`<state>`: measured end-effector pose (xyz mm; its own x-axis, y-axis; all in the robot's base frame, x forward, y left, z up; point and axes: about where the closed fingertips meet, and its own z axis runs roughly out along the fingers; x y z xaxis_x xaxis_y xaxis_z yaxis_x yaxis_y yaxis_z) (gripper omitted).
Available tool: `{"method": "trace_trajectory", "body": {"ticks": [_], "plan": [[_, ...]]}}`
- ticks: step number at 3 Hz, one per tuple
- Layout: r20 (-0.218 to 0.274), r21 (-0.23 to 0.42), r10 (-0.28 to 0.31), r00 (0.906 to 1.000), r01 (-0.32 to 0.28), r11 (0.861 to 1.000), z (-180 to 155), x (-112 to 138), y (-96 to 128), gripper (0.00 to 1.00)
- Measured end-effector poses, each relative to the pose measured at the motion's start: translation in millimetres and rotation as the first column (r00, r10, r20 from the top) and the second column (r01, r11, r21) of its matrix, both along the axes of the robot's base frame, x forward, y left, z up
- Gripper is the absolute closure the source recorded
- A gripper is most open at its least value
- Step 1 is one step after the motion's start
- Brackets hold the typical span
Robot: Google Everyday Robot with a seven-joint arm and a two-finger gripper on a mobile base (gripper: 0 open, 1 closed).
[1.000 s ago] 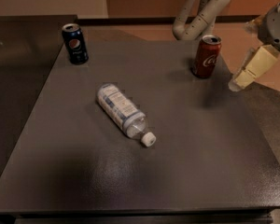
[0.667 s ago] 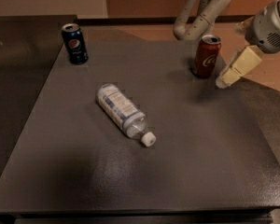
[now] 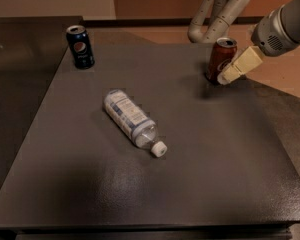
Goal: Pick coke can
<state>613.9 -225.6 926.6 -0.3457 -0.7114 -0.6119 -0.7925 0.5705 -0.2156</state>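
Observation:
The coke can (image 3: 220, 57) is red with a silver top. It stands upright near the far right edge of the dark table (image 3: 215, 179). My gripper (image 3: 230, 74) reaches in from the upper right, cream-coloured at its end. It is right at the can's right side, low on its body, and partly overlaps it in this view. I cannot tell whether it touches the can.
A dark blue Pepsi can (image 3: 80, 46) stands at the far left. A clear plastic bottle (image 3: 131, 119) with a white cap lies on its side mid-table. My pale arm's link (image 3: 217, 11) hangs behind the coke can. The table's right edge runs close by.
My gripper has moved left and slightly down, from off the table's right edge up against the coke can's right side. The can, bottle and Pepsi can have not moved.

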Motion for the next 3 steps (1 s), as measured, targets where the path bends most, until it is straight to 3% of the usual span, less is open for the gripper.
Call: {"method": "trace_trajectory", "body": {"ticks": [1,2,3], "plan": [[0.008,0.036,-0.105,0.9944,0.105,0.994,-2.5,21.6,-13.4,0.0],[-0.01,0.081,-0.16,0.987,0.161,0.984,-11.6,38.2,-16.3,0.0],[-0.039,0.119,-0.175,0.9838,0.179,0.977,-25.0,47.5,-9.3,0.0]]}}
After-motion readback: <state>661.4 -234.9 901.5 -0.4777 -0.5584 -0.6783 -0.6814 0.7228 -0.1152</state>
